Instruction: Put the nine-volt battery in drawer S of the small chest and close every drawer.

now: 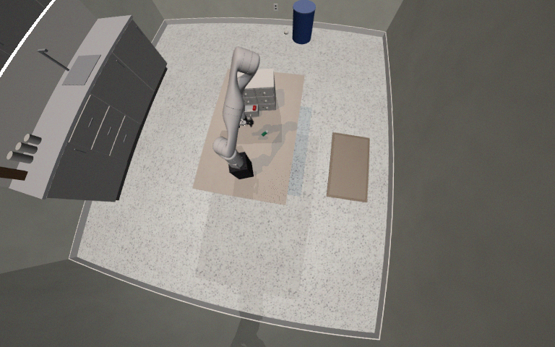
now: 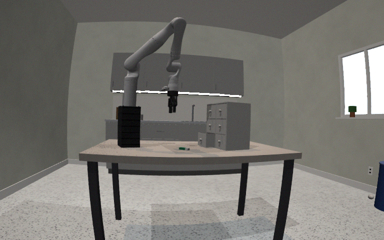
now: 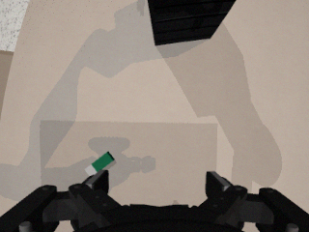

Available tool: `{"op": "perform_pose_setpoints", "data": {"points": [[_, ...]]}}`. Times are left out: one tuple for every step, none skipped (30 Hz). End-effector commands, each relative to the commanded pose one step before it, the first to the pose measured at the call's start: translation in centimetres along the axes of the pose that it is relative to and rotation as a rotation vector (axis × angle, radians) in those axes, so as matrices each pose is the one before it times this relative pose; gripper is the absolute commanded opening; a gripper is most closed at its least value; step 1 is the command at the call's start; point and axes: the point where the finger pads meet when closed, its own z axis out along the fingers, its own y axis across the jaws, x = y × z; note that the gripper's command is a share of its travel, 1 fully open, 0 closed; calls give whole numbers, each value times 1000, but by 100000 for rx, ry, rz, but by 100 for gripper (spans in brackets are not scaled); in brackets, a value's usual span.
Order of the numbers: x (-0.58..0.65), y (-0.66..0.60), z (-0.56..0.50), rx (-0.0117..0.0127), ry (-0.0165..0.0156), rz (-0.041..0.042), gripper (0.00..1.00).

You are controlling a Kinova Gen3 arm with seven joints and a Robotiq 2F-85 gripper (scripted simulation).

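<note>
We note the table (image 2: 266, 155) carrying the small chest (image 2: 237, 124) at one end and the arm's black pedestal (image 2: 129, 125) at the other. The chest shows a grid of grey drawers; its lowest drawer (image 2: 202, 139) on the pedestal side stands pulled out, the rest look pushed in. From the top view a red thing (image 1: 254, 107) lies inside that open drawer; we cannot read any drawer mark, and we cannot tell whether the red thing is the nine-volt battery.

On the table top between pedestal and chest lies a small green-and-white item (image 2: 184, 148), flat on its side, well apart from both. In the wrist view it (image 3: 100, 162) sits just ahead of one fingertip (image 3: 98, 182), tilted diagonally, with nothing beside it.

Off the table: a counter with cabinets (image 1: 77, 122) against one wall, a blue barrel (image 1: 303, 21) near a corner, a brown mat (image 1: 348, 166) on the floor, a small potted plant (image 2: 352, 110) on the window sill.

The arm rises from the pedestal, bends high at the elbow and drops its wrist straight down. The gripper (image 2: 172, 108) hangs well above the table, near the open drawer's front, fingers spread to their widest and holding nothing.
</note>
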Motion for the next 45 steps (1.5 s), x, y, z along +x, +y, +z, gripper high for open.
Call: {"op": "perform_pose_setpoints", "data": {"points": [[133, -202, 142, 675, 337, -201, 100], [72, -150, 88, 451, 184, -93, 100], [83, -174, 103, 528, 211, -110, 100], [94, -200, 119, 608, 236, -128, 100], [104, -226, 135, 691, 259, -147, 100], [114, -253, 152, 777, 279, -168, 100], [122, -280, 169, 864, 296, -189, 100], [0, 0, 0, 0, 0, 0, 100], [0, 0, 0, 0, 0, 0, 100], [130, -306, 187, 952, 308, -212, 100], [136, -332, 205, 1040, 315, -236, 100], [141, -357, 222, 1128, 317, -260, 100], [144, -381, 240, 1215, 311, -286, 100], [145, -403, 258, 1300, 298, -312, 100], [143, -424, 275, 1383, 277, -339, 100], [140, -443, 292, 1462, 247, -366, 100], [134, -460, 308, 1538, 208, -393, 100], [125, -474, 324, 1608, 160, -419, 100], [114, -485, 339, 1672, 101, -445, 100], [101, -493, 353, 1729, 33, -470, 100], [85, -498, 366, 1779, -46, -494, 100], [66, -500, 378, 1820, -134, -515, 100], [46, -497, 388, 1852, -232, -534, 100], [23, -491, 397, 1874, -340, -550, 100], [0, 0, 0, 0, 0, 0, 100], [0, 0, 0, 0, 0, 0, 100], [-2, -481, 405, 1885, -456, -562, 100], [-29, -467, 411, 1884, -580, -570, 100], [-57, -449, 415, 1871, -711, -574, 100], [-86, -427, 417, 1846, -848, -572, 100], [-116, -401, 418, 1807, -989, -565, 100], [-146, -371, 416, 1756, -1134, -551, 100], [-176, -337, 413, 1691, -1281, -530, 100], [-206, -300, 407, 1613, -1428, -502, 100], [-235, -260, 400, 1523, -1574, -467, 100], [-263, -218, 390, 1420, -1717, -424, 100], [-290, -173, 378, 1307, -1855, -373, 100], [-314, -126, 365, 1182, -1988, -315, 100], [-337, -77, 350, 1049, -2112, -249, 100], [-357, -28, 334, 907, -2228, -175, 100], [-375, 22, 316, 759, -2333, -95, 100], [0, 0, 0, 0, 0, 0, 100], [0, 0, 0, 0, 0, 0, 100], [-390, 72, 296, 606, -2427, -8, 100], [-402, 121, 276, 449, -2508, 85, 100]]}}
